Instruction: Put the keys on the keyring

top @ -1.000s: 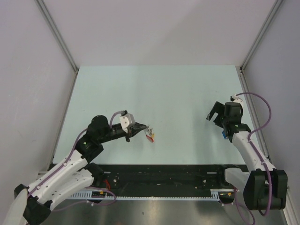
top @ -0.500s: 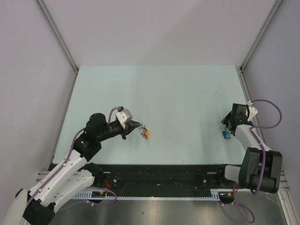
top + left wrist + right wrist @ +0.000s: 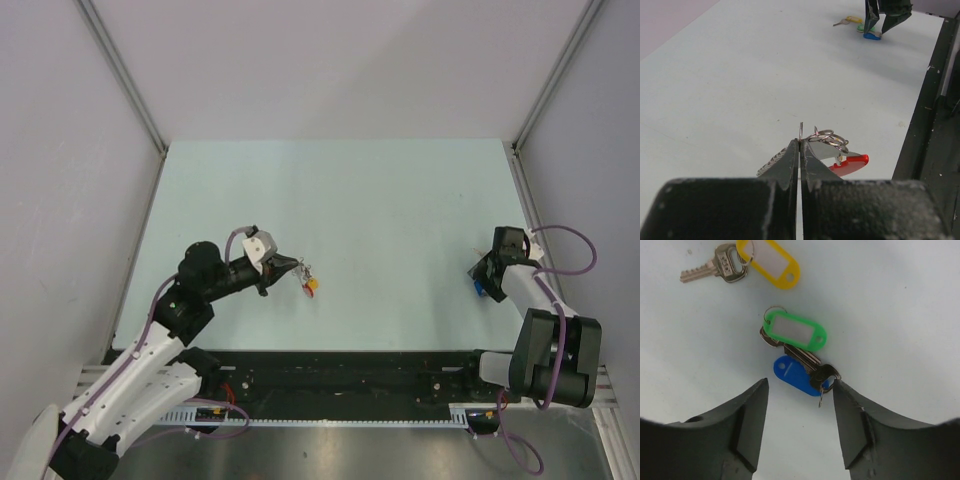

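Two grippers in play: I'm seeing left gripper (image 3: 800,144) clamping the keyring (image 3: 831,138); right gripper (image 3: 800,385) is hovering, jaws spread, keys (image 3: 796,337) lying toward twelve o'clock.

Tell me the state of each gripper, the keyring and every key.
left gripper: shut on the keyring.
right gripper: open, holding nothing.
keyring: pinched by its ring, no key on it.
yellow-tagged key: lying flat, apart.
green-tagged key: flat, touching blue-tagged key.
blue-tagged key: flat, nearest the right gripper.
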Tool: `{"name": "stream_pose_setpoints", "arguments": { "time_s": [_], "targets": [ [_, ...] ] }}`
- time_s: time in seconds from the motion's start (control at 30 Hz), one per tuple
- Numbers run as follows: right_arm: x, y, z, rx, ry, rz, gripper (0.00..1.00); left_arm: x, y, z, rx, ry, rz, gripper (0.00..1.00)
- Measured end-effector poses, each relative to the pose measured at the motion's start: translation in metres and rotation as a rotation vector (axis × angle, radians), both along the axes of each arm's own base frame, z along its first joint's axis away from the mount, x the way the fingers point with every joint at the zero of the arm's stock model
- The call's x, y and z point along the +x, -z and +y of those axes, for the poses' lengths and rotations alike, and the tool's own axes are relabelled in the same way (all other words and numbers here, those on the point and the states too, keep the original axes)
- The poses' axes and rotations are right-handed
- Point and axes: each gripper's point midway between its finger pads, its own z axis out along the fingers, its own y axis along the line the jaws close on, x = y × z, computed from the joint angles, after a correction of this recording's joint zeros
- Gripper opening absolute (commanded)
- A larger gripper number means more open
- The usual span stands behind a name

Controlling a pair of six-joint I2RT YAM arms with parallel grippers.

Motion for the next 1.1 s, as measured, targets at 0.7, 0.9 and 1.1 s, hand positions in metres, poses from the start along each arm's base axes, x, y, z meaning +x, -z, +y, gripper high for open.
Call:
{"name": "stream_pose_setpoints", "arguments": {
  "time_s": [0.7,0.9,1.1],
  "targets": [
    [-0.013,0.008,0.013,0.06,0.01,0.033,0.0,-0.006,-0.009,0.0,-0.024,0.017,-0.022,0.0],
    [-0.009,0.002,0.036,0.052,-0.094,0.017,0.0,-0.007,-0.01,0.0,-0.025,0.02,-0.024,0.0],
    [-0.004,-0.011,0.099,0.056,-0.37,0.031,0.0,-0.006,-0.01,0.001,-0.025,0.017,-0.024,0.0]
  ]
}}
